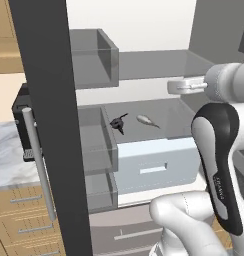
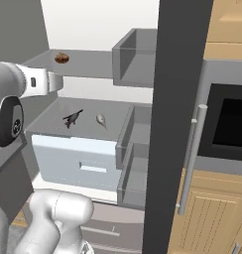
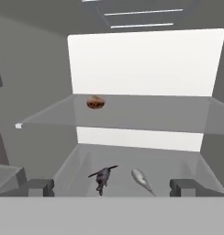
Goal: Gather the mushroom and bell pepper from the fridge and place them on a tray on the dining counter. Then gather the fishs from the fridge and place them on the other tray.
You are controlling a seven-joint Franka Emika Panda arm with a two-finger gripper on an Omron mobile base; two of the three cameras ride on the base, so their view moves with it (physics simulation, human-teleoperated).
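A: Where did things lie from the gripper (image 3: pixel 111 187)?

B: It stood wide open, holding nothing. Ahead and above-left, the mushroom (image 3: pixel 95 102), a small brown lump, sat on the upper shelf. Just ahead and below lay a dark fish (image 3: pixel 103 176), then a silvery fish (image 3: pixel 140 178), its long axis seemingly running away from the hand.

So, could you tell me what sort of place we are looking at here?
Most likely a home kitchen: an open fridge with shelves holding two fish and a mushroom, beside wooden cabinets and a marbled counter.
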